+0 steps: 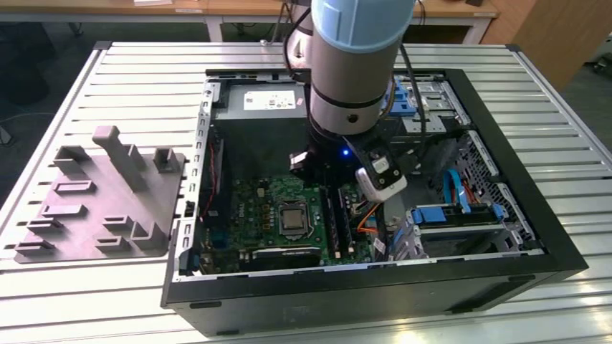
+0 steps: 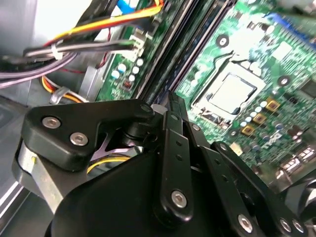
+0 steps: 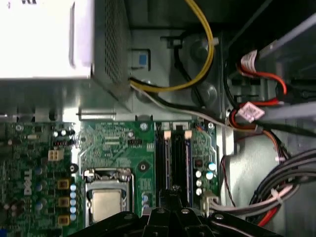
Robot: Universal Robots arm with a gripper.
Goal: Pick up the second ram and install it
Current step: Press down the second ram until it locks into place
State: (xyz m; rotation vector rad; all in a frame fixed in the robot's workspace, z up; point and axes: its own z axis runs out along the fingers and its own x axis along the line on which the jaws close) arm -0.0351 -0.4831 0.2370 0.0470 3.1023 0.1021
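Slatted metal bench (image 1: 143, 79) carried the open computer case (image 1: 497, 236) at frame centre, where the gripper (image 3: 174, 193) hovered, fingers seemingly closed over the second ram (image 3: 174, 163), apparently seated in the motherboard slots (image 3: 186, 163), installation nearly complete.

cable bundle (image 3: 276, 192) beside memory slots (image 3: 174, 158)

Even overhead room light brightens the ribbed silver metal table (image 1: 125, 79); the open black computer case (image 1: 535, 244) is shadowed inside. In the first wrist view, the white metal box (image 3: 44, 39) at ten o'clock glares. Nearby black gripper links (image 2: 168, 163) look sharp.
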